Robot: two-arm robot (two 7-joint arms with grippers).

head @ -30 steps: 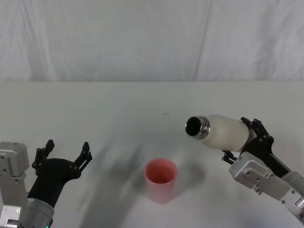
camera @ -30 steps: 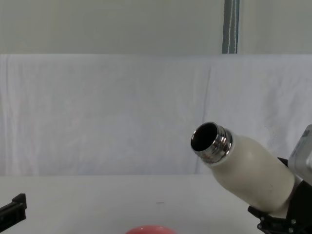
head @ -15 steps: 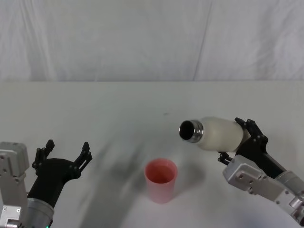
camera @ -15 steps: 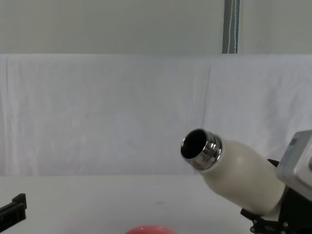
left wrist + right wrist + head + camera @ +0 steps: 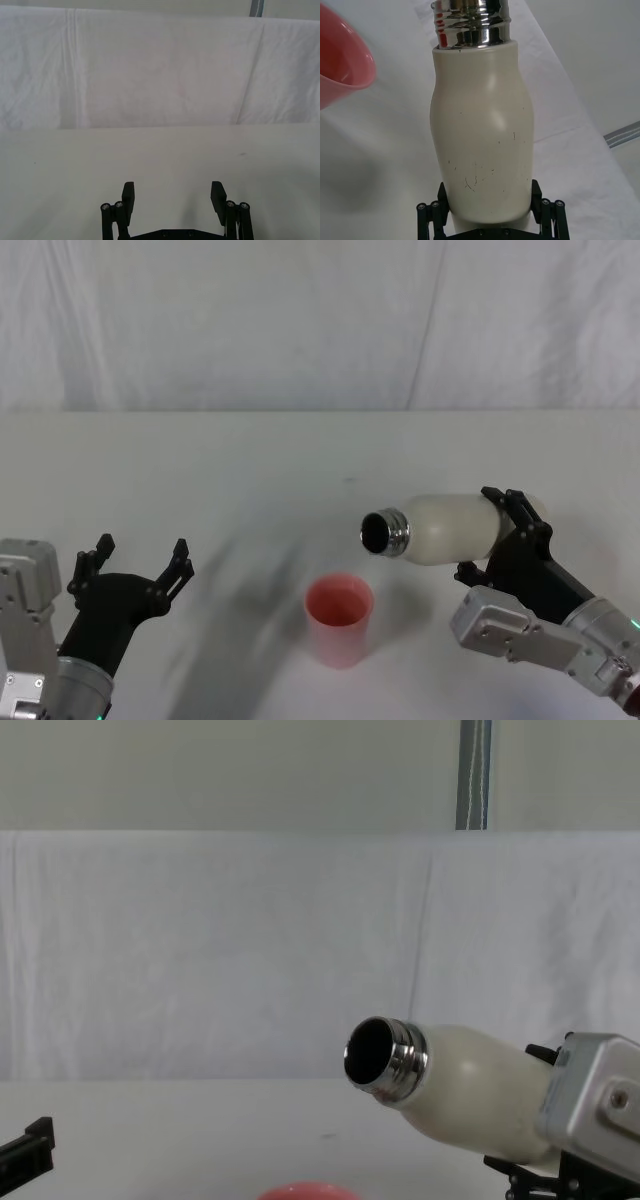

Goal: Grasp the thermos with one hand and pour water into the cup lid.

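Note:
The cream-white thermos is held in the air, tipped almost level, its open steel neck pointing left toward the cup lid. My right gripper is shut on the thermos's lower body; in the right wrist view its fingers clasp the thermos on both sides. The pink cup lid stands upright on the table, below and a little left of the neck; its rim peeks in at the chest view's bottom, under the thermos. My left gripper rests open at the near left, holding nothing.
A white cloth covers the table and hangs as a backdrop behind it. Bare tabletop lies between my left gripper and the cup lid, and beyond both.
My right gripper has carried the thermos left and lower and tipped it further, bringing the neck closer to above the cup lid. The left arm has not moved.

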